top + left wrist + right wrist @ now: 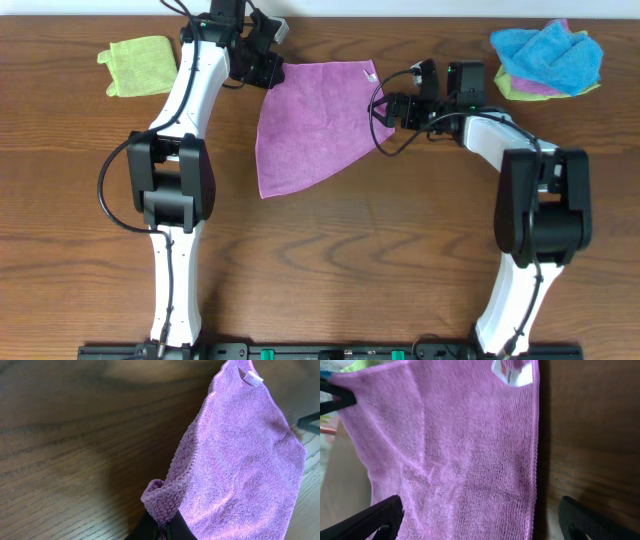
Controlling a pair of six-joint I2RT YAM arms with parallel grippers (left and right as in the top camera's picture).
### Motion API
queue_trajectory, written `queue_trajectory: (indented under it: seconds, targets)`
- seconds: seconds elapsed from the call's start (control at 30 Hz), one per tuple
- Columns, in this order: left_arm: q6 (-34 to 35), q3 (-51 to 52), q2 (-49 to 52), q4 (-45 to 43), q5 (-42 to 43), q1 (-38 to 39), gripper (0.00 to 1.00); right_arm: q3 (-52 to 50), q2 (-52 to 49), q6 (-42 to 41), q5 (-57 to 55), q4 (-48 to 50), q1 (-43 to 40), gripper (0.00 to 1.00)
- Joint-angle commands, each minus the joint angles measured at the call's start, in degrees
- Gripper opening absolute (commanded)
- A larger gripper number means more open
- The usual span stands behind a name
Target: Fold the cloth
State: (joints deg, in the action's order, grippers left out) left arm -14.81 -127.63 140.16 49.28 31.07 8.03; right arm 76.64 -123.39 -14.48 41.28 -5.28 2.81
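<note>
Cloth (310, 120) of a soft mauve colour lies on the brown wooden desk (350, 260), between the two arms and toward the far edge. From overhead it is no longer a flat square. Its far edge runs straight from the left arm's tip to a corner bearing a small white tag (370, 75), and from there it narrows down to a blunt end on the near left.

The left pincer (268, 70) is clenched on the cloth's far left corner. In the left wrist view that corner is bunched into a thick roll right at the dark fingers and stands up off the wood, with a shadow beneath it.

The right pincer (382, 110) is released, its jaws spread wide at the cloth's right edge, just below the tag corner. In the right wrist view one finger (375, 517) hangs over the mauve fabric and the other over bare wood, so the hemmed edge runs between them. Whether either finger touches the fabric I cannot tell.

A lime-green cloth (140, 65) lies at the far left of the desk, well apart. A heap of cloths (548, 58), blue on top with pink and green beneath, sits at the far right corner.
</note>
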Motion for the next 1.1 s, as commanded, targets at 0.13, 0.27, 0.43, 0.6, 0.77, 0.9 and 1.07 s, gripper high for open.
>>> queue_trajectory:
  seconds: [0.13, 0.27, 0.43, 0.6, 0.77, 0.9, 1.07]
  targets:
    - [0.7, -1.0, 0.7, 0.2, 0.1, -0.1, 0.06, 0.1, -3.5, -5.9, 4.2, 3.4, -0.4, 0.99]
    - [0.7, -1.0, 0.7, 0.2, 0.1, -0.1, 0.06, 0.1, -4.6, -6.3, 5.9, 3.4, -0.1, 0.99]
    - [0.7, -1.0, 0.7, 0.2, 0.1, -0.1, 0.06, 0.1, -6.6, -7.3, 10.1, 2.6, 1.4, 0.99]
    - [0.7, -1.0, 0.7, 0.2, 0.1, -0.1, 0.06, 0.1, -7.1, -7.3, 12.8, 0.6, 3.7, 0.99]
    - [0.7, -1.0, 0.7, 0.2, 0.0, -0.1, 0.06, 0.1, -7.1, -7.4, 19.5, 0.3, 5.2, 0.99]
    - [0.7, -1.0, 0.7, 0.2, 0.0, -0.1, 0.06, 0.1, -7.1, -8.8, 23.9, 0.1, 5.5, 0.99]
    - [0.7, -1.0, 0.7, 0.1, -0.2, -0.1, 0.06, 0.1, -7.0, -11.1, 31.3, 0.1, 5.5, 0.99]
